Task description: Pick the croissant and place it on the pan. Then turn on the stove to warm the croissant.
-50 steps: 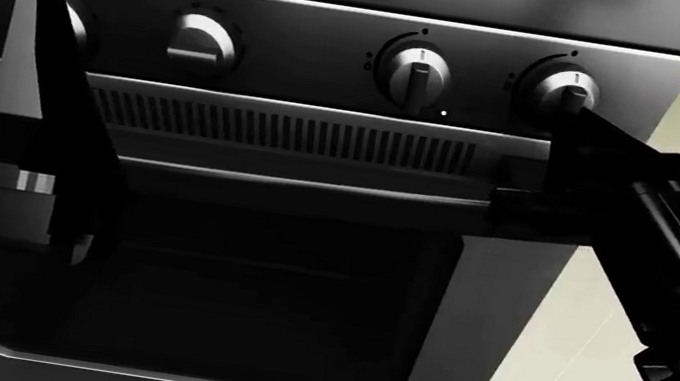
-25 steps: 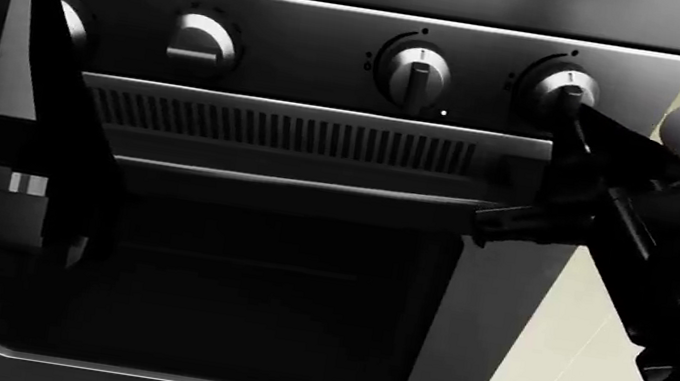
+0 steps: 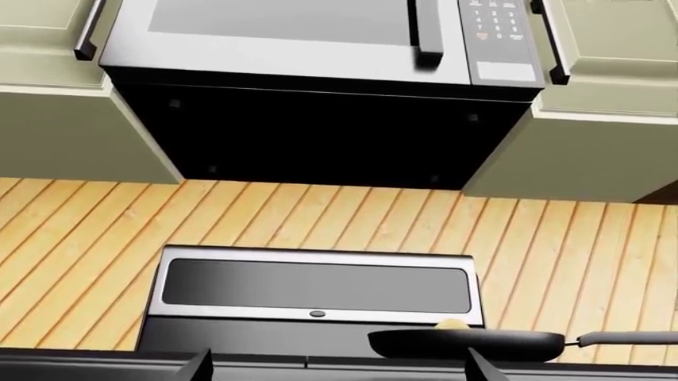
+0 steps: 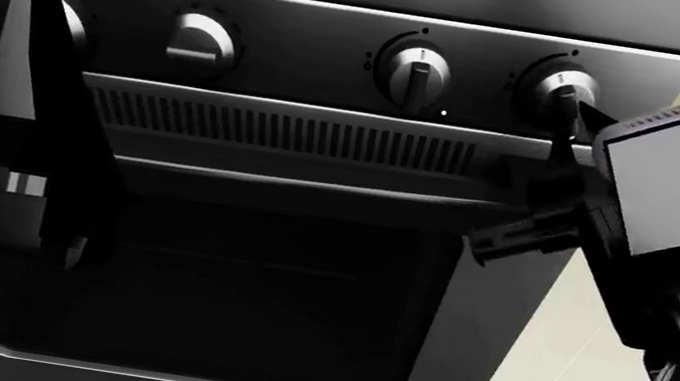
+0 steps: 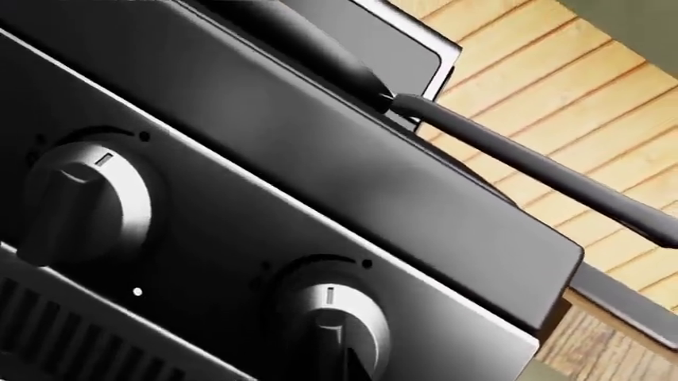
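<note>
Right gripper point(image 4: 568, 124) at the stove's point(image 4: 319, 147) rightmost knob point(image 4: 562, 87).
Its opening can't be judged; croissant point(image 3: 453, 324) sits in pan point(image 3: 466, 344).

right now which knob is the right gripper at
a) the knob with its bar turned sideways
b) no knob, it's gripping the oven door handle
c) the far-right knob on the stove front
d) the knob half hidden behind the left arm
c: in the head view the right gripper has its tip at the far-right knob of the stove, clear of the oven door handle.
</note>
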Controlling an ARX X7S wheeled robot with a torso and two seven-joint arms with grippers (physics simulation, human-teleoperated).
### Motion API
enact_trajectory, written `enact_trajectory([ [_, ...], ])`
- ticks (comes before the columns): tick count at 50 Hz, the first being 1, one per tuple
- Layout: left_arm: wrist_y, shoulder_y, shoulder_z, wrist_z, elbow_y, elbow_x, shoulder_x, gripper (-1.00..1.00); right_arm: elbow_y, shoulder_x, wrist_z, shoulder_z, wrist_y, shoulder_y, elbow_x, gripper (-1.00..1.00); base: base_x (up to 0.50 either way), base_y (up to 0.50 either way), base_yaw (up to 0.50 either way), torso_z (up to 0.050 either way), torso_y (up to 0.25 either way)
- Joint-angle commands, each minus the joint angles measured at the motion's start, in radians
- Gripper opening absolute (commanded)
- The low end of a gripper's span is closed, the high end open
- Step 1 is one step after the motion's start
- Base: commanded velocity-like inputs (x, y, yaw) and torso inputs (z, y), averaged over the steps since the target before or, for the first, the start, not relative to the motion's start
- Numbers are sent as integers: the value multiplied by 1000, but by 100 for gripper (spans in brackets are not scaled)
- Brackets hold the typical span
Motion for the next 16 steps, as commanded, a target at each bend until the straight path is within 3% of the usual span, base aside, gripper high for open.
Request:
enact_trajectory([
  [1,5,-9,6,0,0,-2,1,100,-67,21,-39,-121,53,90,-97,-100,0,0,0,0,0],
  [16,6,13,-6,0,0,8,-3,100,-143,95,-165,-481,83,243,-364,-100,0,0,0,0,1],
])
